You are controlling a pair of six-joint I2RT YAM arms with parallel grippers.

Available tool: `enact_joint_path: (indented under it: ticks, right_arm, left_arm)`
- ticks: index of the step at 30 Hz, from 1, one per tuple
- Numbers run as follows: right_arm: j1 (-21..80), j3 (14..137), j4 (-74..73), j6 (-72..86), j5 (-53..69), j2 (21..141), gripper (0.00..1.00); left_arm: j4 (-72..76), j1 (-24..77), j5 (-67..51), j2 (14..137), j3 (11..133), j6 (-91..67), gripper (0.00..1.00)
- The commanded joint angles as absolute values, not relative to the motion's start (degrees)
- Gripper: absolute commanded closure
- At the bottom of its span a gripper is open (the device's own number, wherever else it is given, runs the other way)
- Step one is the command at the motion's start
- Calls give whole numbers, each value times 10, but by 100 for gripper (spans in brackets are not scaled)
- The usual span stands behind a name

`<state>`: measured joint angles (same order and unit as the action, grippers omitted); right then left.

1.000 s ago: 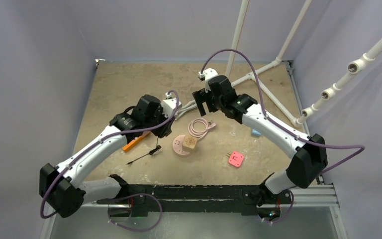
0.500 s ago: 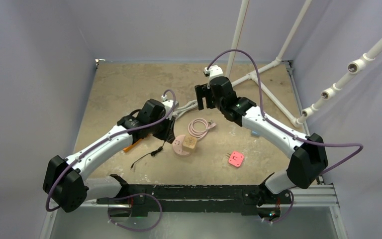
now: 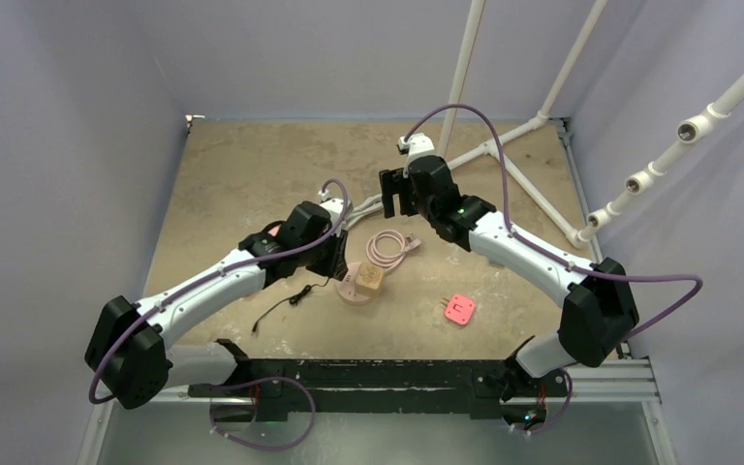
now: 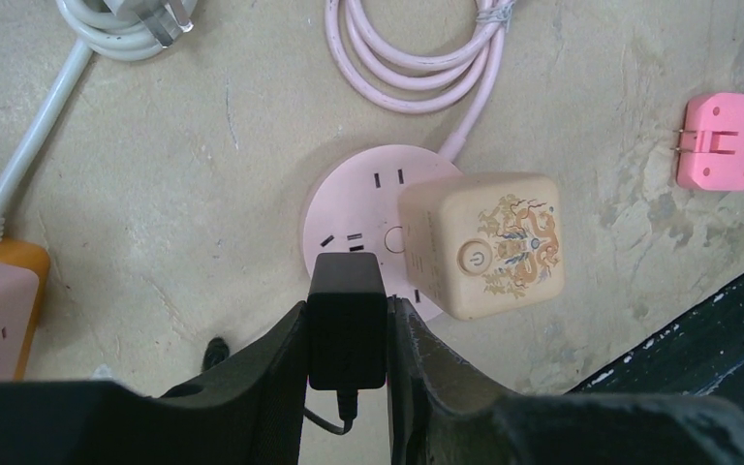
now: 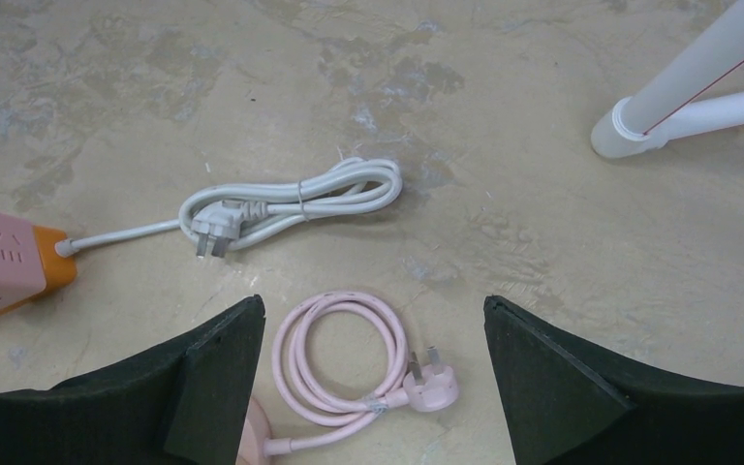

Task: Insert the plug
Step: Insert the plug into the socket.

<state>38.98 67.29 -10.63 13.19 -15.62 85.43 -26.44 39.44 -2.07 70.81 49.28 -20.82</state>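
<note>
My left gripper (image 4: 347, 325) is shut on a black plug (image 4: 346, 315) with a thin black cable, held just over the near-left edge of the round pink socket hub (image 4: 363, 199). A cream cube adapter (image 4: 489, 242) with a dragon print sits in the hub's right side. In the top view the left gripper (image 3: 332, 260) is at the hub (image 3: 353, 289). My right gripper (image 5: 373, 363) is open and empty, above the coiled pink cord (image 5: 349, 363) and its plug (image 5: 432, 386); it shows in the top view (image 3: 399, 194).
A pink flat plug adapter (image 3: 459, 309) lies right of the hub. A white coiled cord (image 5: 291, 203) runs to an orange and pink power strip (image 5: 5, 266) at left. White pipe frame legs (image 3: 504, 155) stand at the back right.
My left gripper has lowered the black plug toward the hub, its cable trailing along. My right gripper has shifted slightly and stays open.
</note>
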Motion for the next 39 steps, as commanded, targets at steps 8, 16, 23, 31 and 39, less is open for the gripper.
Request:
enact_joint_path:
  ticks: [8,16,23,31,39]
  right_arm:
    - [393,669,-69,142,-152,851,15]
    - [393,638,-57,142,-151,846,16]
    - [394,631,-55,138,-149,842,16]
    - [393,625,-54,134,-139,839,16]
    - [394,626,-62,131,-136,836,17]
  left_arm:
    - [-213,413,27,741,485,-213,100]
    - [-216,421,19,757,500,-236,100]
    - [-221,428,7,765,518,-255,100]
    - [-209,428,23,760,512,-243,100]
    - [-210,428,19,760,500,-258,100]
